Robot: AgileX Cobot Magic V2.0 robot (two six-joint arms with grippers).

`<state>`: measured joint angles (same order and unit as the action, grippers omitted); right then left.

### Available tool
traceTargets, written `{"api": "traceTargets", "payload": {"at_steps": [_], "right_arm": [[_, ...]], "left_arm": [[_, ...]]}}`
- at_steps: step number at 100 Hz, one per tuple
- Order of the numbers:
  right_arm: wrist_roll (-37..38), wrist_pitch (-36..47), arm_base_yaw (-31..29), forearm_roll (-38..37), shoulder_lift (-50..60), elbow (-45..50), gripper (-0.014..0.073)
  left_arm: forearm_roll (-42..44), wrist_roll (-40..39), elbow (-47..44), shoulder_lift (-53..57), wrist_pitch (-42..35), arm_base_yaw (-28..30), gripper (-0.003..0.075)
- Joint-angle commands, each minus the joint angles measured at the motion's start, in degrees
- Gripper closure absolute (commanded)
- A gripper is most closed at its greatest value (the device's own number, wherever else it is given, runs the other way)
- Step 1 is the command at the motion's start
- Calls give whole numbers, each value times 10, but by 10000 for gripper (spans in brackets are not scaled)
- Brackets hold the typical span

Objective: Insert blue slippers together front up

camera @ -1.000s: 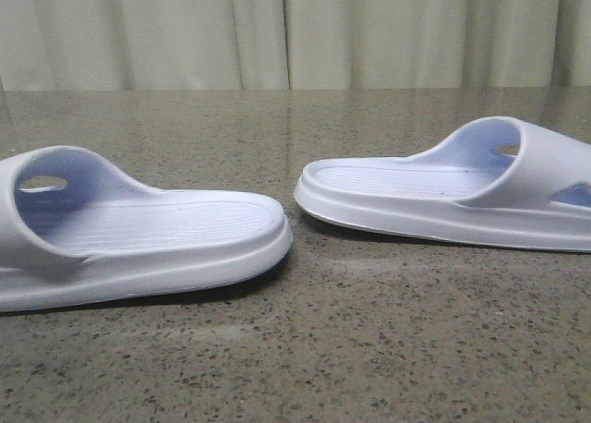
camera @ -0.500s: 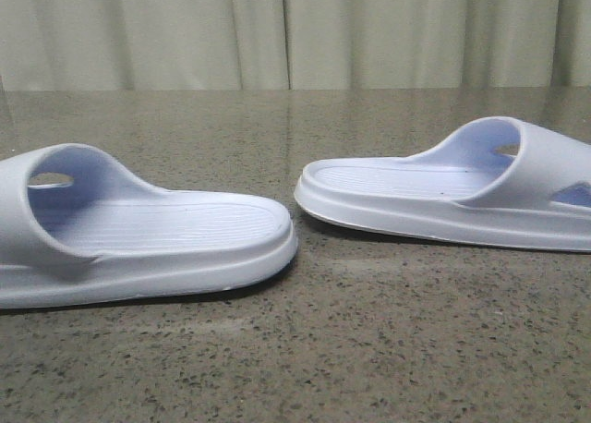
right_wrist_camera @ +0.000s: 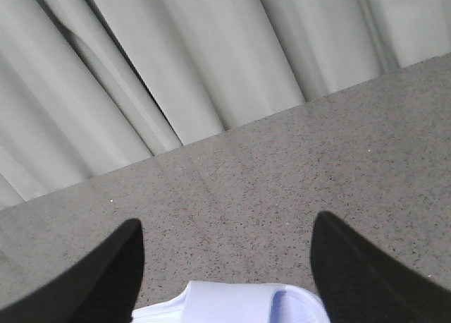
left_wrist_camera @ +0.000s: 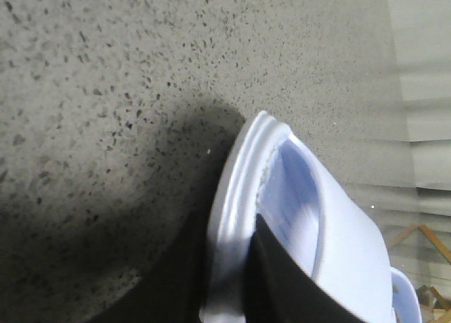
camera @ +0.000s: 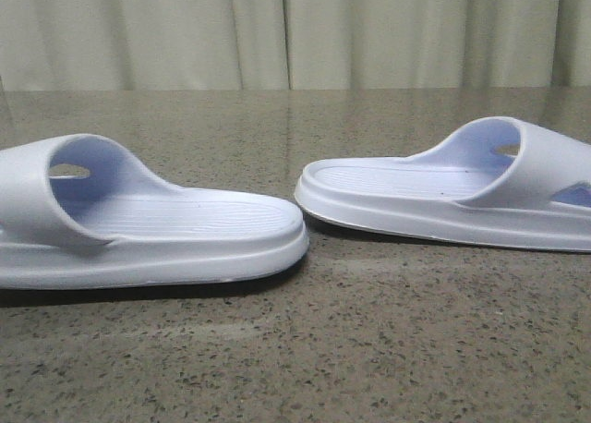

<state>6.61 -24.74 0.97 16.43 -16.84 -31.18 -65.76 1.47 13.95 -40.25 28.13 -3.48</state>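
- The two slippers lie sole-down on the speckled table (camera: 305,349), heel ends facing each other across the middle and toe straps pointing outward, so they are not yet nested.
- The left slipper (camera: 157,234) sits near the front-left; its rounded heel end comes just short of the right slipper (camera: 434,197), with a narrow strip of bare table between them.
- In the left wrist view a black finger (left_wrist_camera: 282,281) presses against the inside of the left slipper's rim, which suggests the left gripper (left_wrist_camera: 268,295) is clamped on that side wall; this grip would let the arm slide or lift the slipper toward its partner.
- The right gripper (right_wrist_camera: 225,266) hangs above the right slipper's edge with its two fingers spread wide and nothing between them, probably lined up to come down over the rim.
- The right slipper rests flat and is cut off by the frame on the right, so how far its strap end reaches cannot be told.
- Behind both slippers the table runs bare to the curtain (camera: 295,35), giving free room to swing a slipper up and over.
- The tight spot is the gap between the two heels; a push sideways would likely bump the right slipper before it is held.
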Motion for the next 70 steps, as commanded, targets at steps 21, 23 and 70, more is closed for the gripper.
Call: {"api": "traceTargets", "payload": {"at_steps": [21,23,70], "right_arm": [[-3,51,-4,5,-12,-19,158],[-3,51,-4,5,-12,-19,158],[-3,62,-4,1,-26,-10,158]], "left_arm": [[-134,33,15,2,-9,0,704],[-140,33,15,5,-8,0,704],[-236,33,20,82,35,0,704]]}}
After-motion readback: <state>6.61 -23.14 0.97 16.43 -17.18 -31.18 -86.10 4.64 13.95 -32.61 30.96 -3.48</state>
